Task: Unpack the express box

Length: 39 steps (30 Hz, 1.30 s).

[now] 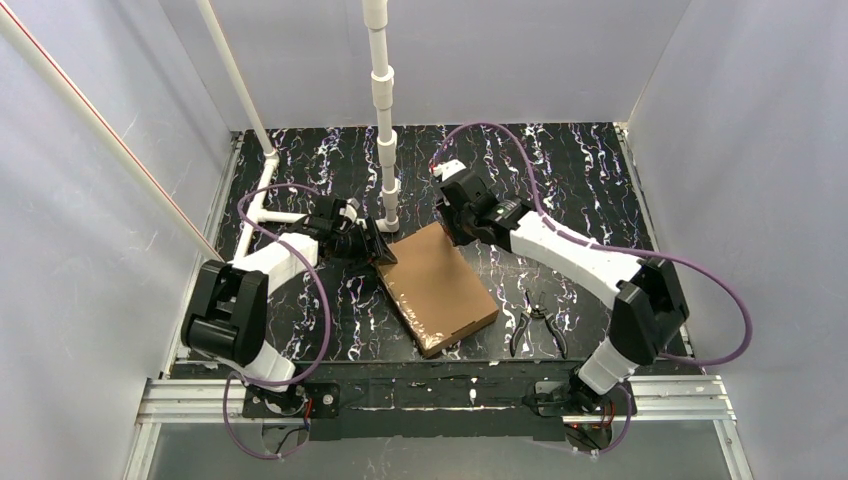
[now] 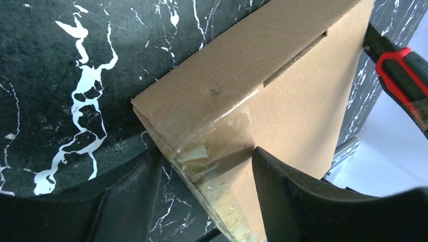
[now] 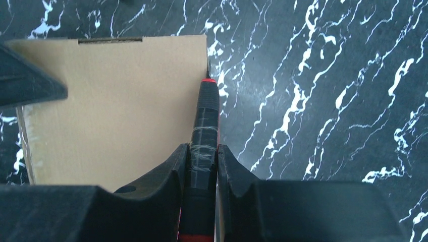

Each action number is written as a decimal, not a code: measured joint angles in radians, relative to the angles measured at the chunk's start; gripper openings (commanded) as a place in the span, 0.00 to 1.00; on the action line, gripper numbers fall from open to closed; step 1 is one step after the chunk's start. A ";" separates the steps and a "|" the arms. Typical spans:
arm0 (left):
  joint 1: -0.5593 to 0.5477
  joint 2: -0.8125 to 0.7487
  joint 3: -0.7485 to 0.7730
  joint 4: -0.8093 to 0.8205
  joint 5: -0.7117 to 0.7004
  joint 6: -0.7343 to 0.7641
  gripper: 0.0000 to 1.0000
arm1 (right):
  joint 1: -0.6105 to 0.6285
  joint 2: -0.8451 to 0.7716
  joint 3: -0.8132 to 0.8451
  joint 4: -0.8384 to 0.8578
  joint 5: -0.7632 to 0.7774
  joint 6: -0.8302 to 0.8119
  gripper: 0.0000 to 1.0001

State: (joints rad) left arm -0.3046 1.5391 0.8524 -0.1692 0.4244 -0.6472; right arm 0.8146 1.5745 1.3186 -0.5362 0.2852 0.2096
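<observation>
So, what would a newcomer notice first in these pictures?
A brown express box lies slanted in the middle of the black marbled table. The right gripper holds a red-and-black knife with its tip at the box's edge, while the left gripper straddles a taped corner.

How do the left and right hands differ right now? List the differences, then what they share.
The left hand is only part shut; the right hand is shut on a black-and-red cutter. The left hand's fingers straddle a taped corner of the express box; the right hand holds the cutter with its tip at the box's edge. Both are at the box's far end.
</observation>
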 measured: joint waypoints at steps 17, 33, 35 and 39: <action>0.008 -0.024 0.013 -0.041 -0.031 0.003 0.90 | 0.005 0.215 0.332 -0.093 0.262 -0.064 0.01; 0.068 -0.045 0.105 -0.058 0.072 0.035 0.70 | 0.101 -0.484 -0.152 0.112 -0.113 0.109 0.01; 0.069 0.008 0.096 -0.056 0.073 0.034 0.67 | 0.286 -0.374 -0.150 0.124 -0.078 0.106 0.01; 0.074 0.039 0.092 -0.074 0.062 0.034 0.65 | 0.402 -0.272 -0.099 0.099 0.049 0.098 0.01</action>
State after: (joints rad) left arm -0.2310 1.5776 0.9447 -0.2436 0.4866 -0.6132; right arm 1.2163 1.3025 1.2198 -0.4370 0.3340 0.3077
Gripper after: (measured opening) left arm 0.661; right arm 0.315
